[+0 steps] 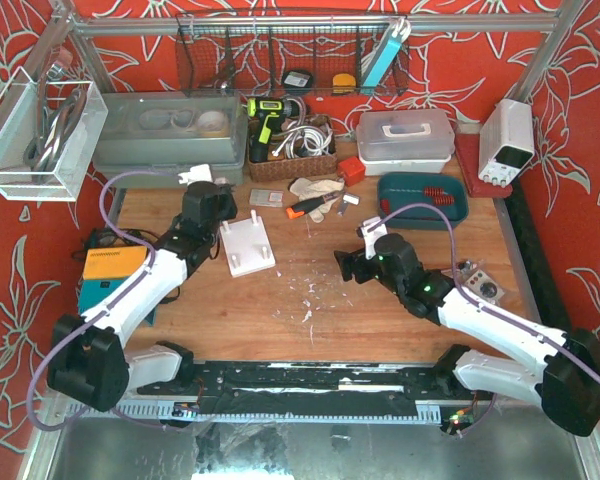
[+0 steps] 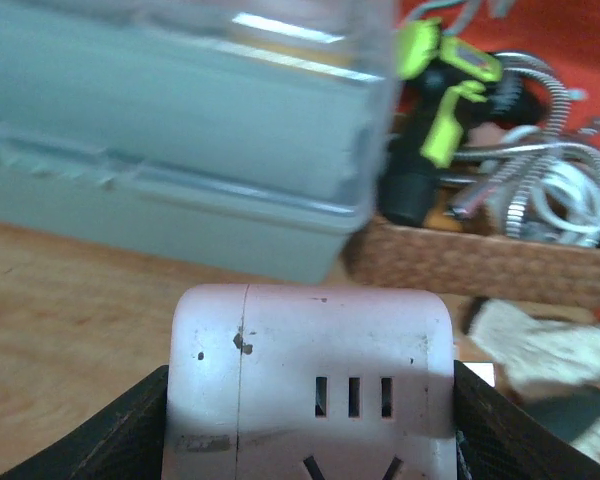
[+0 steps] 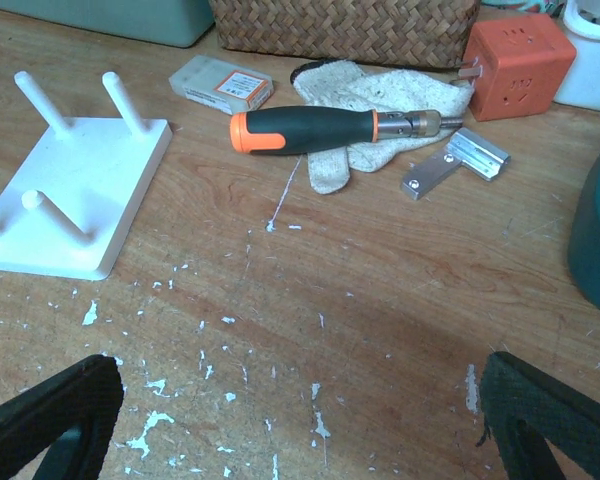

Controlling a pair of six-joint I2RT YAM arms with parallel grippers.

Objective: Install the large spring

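Note:
A white peg base [image 1: 247,246] with several upright pegs lies on the wooden table; it also shows at the left of the right wrist view [image 3: 80,200]. Small red springs [image 1: 435,194] lie in a teal tray [image 1: 422,212] at the back right; I cannot tell which is the large one. My left gripper [image 1: 204,205] is shut on a white plug adapter [image 2: 310,370], just left of the peg base and near the grey box. My right gripper [image 1: 352,265] is open and empty, well above bare wood right of the base, with its fingers [image 3: 50,425] wide apart.
An orange-handled screwdriver [image 3: 320,128] rests on a glove [image 3: 380,85]. An orange cube adapter [image 3: 520,65], a metal bracket [image 3: 450,165] and a small flat box [image 3: 220,85] lie nearby. A wicker basket [image 2: 480,260] and a grey plastic box [image 2: 170,150] stand at the back.

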